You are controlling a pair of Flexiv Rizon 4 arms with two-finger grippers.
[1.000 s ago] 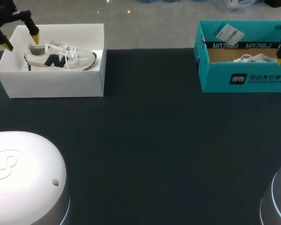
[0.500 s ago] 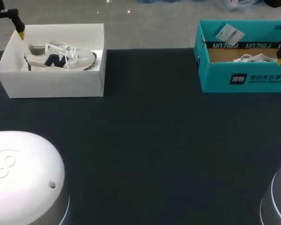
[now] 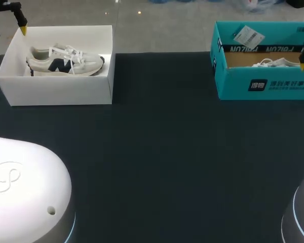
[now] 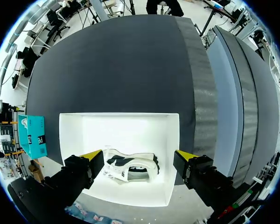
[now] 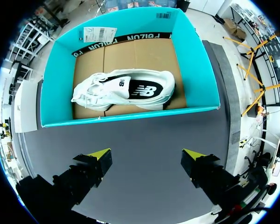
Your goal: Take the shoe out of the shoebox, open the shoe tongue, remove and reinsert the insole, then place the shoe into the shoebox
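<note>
Cream and grey with a navy side mark, the cream shoe [image 3: 65,59] stood upright inside the white shoebox [image 3: 61,91], laces showing, near the box's far wall in the head view. From the left wrist I saw the same cream shoe [image 4: 129,166] ahead of and below the left gripper [image 4: 139,156], in line with the gap between its two yellow tips. The fingers stood spread wide and released, clear of the shoe and holding nothing. The white shoebox [image 4: 130,126] opened out ahead of those fingers, its walls wider than their spread. In the head view the left gripper [image 3: 8,31] hung by the box's far left corner, one tip just over the rim and the other outside it.

Over on my right side a white shoe [image 5: 126,91] with a black insole stood upright on the cardboard floor [image 5: 144,51] of the teal shoebox [image 5: 130,21], well ahead of the right gripper [image 5: 147,154]. Its fingers were also released and wide apart, with only the dark table [image 5: 144,135] between and under them. A paper tag [image 5: 99,33] sat on the teal box's far wall, beyond the shoe. From overhead, the teal shoebox [image 3: 263,83] and the white shoebox stood well apart at the far corners of the table [image 3: 162,152].
</note>
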